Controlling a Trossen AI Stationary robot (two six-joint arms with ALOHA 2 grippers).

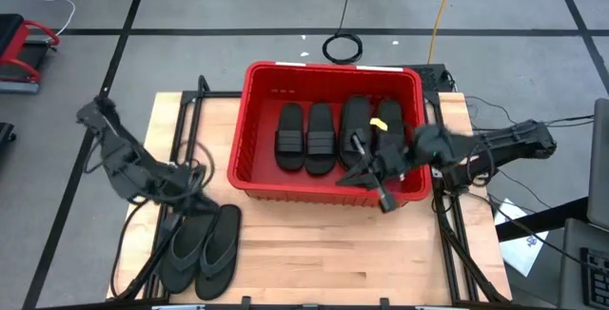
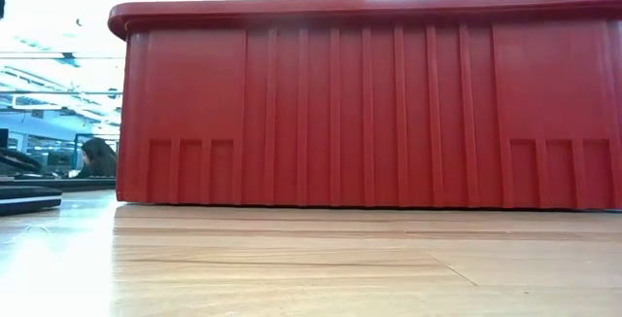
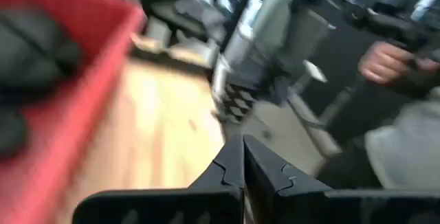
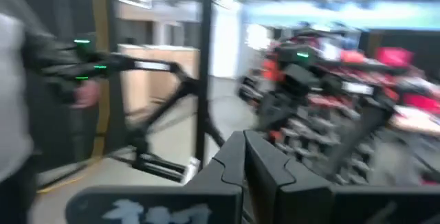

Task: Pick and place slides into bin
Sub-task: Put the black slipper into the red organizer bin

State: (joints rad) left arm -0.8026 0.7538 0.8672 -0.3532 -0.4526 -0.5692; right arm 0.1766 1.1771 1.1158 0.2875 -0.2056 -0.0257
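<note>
The red bin [image 1: 249,125] stands at the middle of the wooden table, and its near wall [image 2: 369,103] fills the low view. Several black slides [image 1: 321,137] lie side by side on its floor. Two black flip-flop slides [image 1: 202,246] lie flat on the table left of the bin's near corner; one edge [image 2: 24,198] shows in the low view. My left gripper [image 3: 244,165] is shut and empty, left of the bin above the flip-flops [image 1: 202,181]. My right gripper [image 4: 244,155] is shut and empty, over the bin's near right part [image 1: 357,172].
Free tabletop [image 1: 352,253] lies in front of the bin. Dark frame rails [image 1: 447,224] run along the table's right side, with papers [image 1: 523,243] beyond them. A cable coil [image 1: 343,47] lies on the floor behind the bin. A person's hand [image 3: 378,62] shows off the table.
</note>
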